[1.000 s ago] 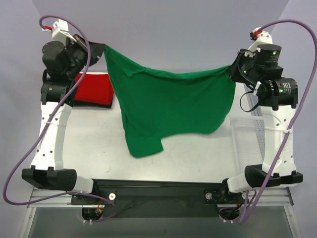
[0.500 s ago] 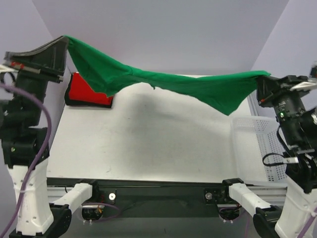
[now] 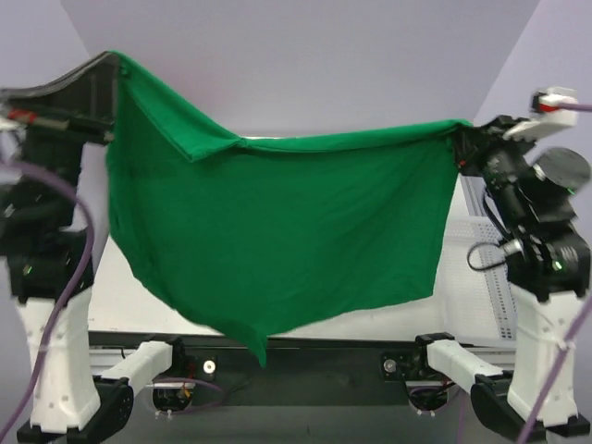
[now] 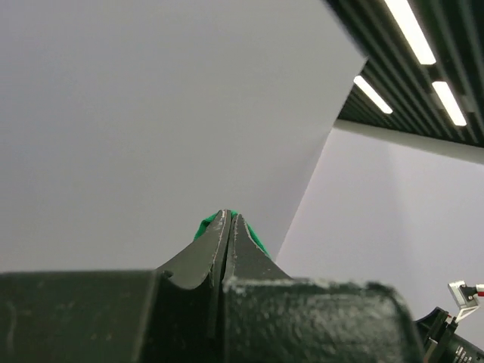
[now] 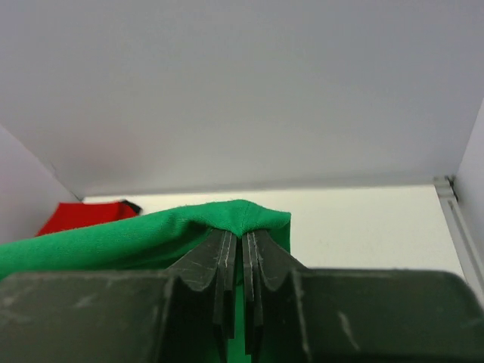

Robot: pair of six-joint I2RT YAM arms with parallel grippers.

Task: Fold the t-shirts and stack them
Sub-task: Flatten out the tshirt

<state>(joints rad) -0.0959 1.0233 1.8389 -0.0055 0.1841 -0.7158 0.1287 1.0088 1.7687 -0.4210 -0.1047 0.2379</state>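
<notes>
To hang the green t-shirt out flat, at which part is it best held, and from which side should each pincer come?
Hold the green t-shirt at its two upper corners, each from its own outer side. The left pincer and right pincer are shut there, and the cloth hangs between them as one wide sheet, with one flap folded over near the upper left.

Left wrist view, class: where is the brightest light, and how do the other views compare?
Left wrist: bright ceiling strip lights top right. Right wrist: soft, even light on the green t-shirt, no glare. Top external: evenly lit too.
</notes>
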